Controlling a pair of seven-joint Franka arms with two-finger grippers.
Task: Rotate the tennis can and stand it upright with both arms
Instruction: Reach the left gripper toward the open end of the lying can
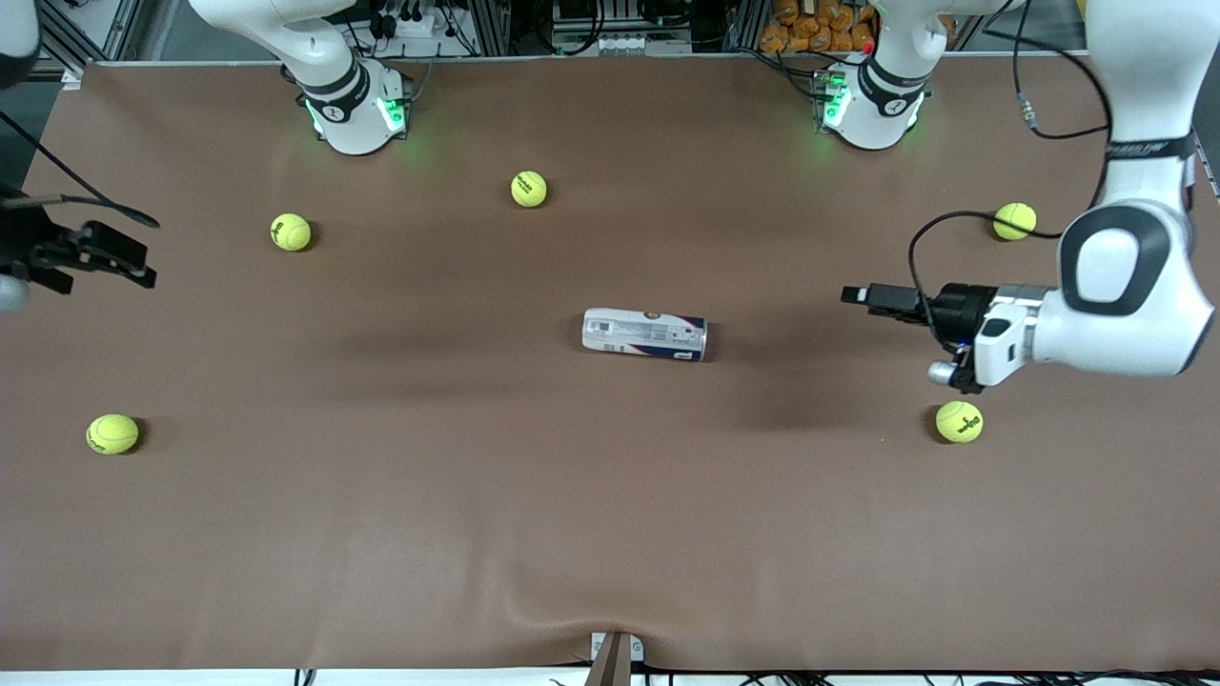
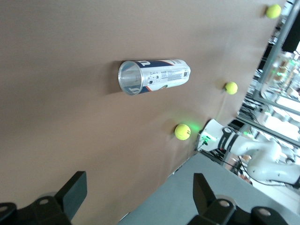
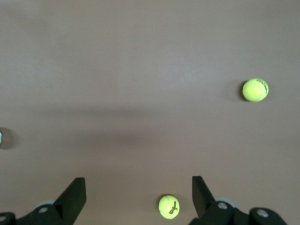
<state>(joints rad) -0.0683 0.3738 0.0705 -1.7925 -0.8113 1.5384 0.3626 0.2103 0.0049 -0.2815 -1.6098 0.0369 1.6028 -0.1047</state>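
The tennis can [image 1: 645, 333] lies on its side near the middle of the brown table, its long axis running between the two arms' ends. In the left wrist view the can [image 2: 159, 76] shows its open metallic rim and navy band. My left gripper [image 1: 851, 295] hovers open over the table at the left arm's end, apart from the can, with nothing between its fingers [image 2: 75, 190]. Above the table's edge at the right arm's end, my right gripper [image 1: 148, 262] is open and empty too. Its fingers [image 3: 75, 192] stand wide above a tennis ball [image 3: 168, 206] lying on the table.
Several yellow-green tennis balls lie scattered: one [image 1: 529, 189] and another [image 1: 291, 232] near the right arm's base, one [image 1: 112, 433] nearer the camera, one [image 1: 1014, 221] and one [image 1: 959, 421] by the left arm. The table's cloth edge [image 1: 610, 657] runs along the near side.
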